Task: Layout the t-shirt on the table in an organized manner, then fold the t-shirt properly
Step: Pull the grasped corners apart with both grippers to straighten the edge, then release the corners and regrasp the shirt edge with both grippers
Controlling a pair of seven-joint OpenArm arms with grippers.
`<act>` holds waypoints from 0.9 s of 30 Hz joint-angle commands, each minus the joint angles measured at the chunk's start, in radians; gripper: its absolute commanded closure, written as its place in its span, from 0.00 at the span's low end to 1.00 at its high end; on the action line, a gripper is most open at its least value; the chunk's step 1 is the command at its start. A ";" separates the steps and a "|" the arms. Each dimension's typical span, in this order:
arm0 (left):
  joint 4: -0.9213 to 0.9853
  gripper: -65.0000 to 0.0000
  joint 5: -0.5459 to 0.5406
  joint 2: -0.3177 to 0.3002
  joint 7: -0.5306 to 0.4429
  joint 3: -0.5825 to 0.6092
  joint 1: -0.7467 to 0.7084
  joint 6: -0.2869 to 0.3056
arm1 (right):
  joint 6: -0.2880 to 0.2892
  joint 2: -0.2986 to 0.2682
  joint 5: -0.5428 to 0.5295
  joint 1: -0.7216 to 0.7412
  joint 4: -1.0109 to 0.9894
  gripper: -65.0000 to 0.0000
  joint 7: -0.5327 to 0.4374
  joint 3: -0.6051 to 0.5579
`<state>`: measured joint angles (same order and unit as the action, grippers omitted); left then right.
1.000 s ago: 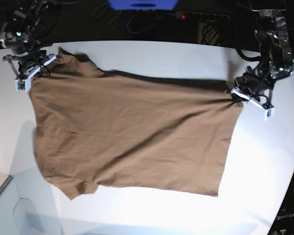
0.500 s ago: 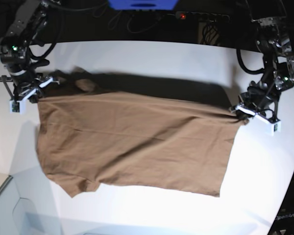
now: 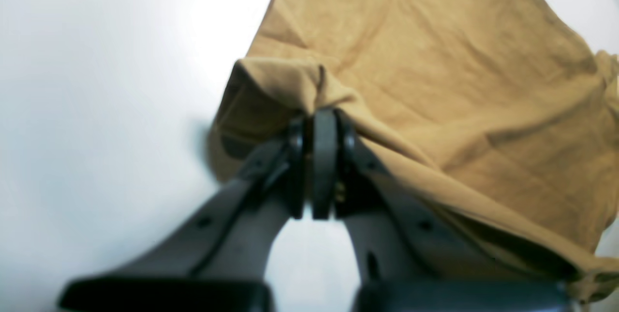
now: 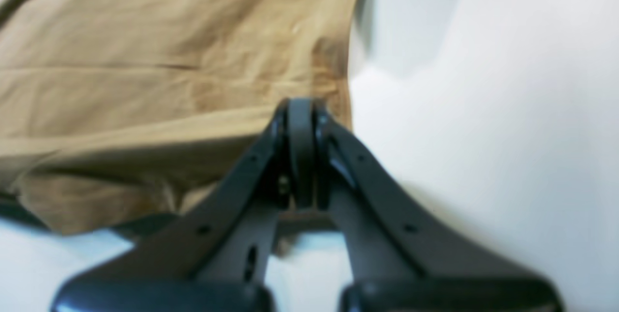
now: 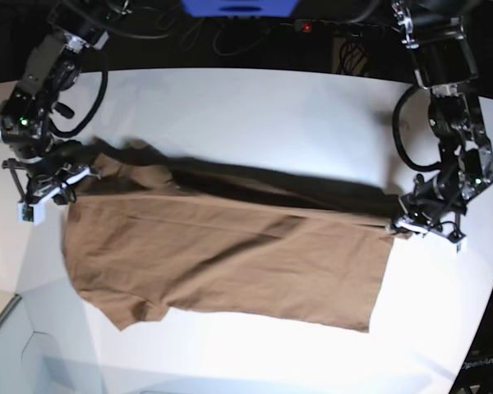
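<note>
The brown t-shirt [image 5: 230,254] lies across the white table [image 5: 271,107], its far edge lifted and casting a dark shadow behind it. My left gripper [image 5: 404,222], on the base view's right, is shut on the shirt's far right corner. In the left wrist view the left gripper [image 3: 321,116] pinches a bunched fold of the t-shirt [image 3: 435,60]. My right gripper [image 5: 64,182], on the base view's left, is shut on the far left corner near a sleeve. The right wrist view shows the right gripper [image 4: 300,109] clamped on the t-shirt [image 4: 145,60] at its edge.
A blue object [image 5: 238,6], a power strip [image 5: 337,27] with a red light and cables sit behind the table's far edge. The table's curved edge runs down the right side. A pale bin [image 5: 16,353] stands at the bottom left.
Both grippers have moved toward the table's near side, carrying the shirt's far edge with them. The visible shirt area is shorter front to back, and the shadow behind it is wider.
</note>
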<state>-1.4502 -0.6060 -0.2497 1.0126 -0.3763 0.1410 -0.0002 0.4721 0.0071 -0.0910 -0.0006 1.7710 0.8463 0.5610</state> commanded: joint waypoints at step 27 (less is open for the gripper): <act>0.309 0.83 -0.004 -0.056 -0.019 0.208 0.216 -0.002 | 0.001 -0.019 -0.014 0.066 -0.110 1.00 -0.095 0.000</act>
<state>-1.1255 -0.6014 -0.2939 0.9981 -0.1631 0.3244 -0.0036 0.4721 -0.0002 -0.0906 0.0517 1.6436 0.7734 0.5606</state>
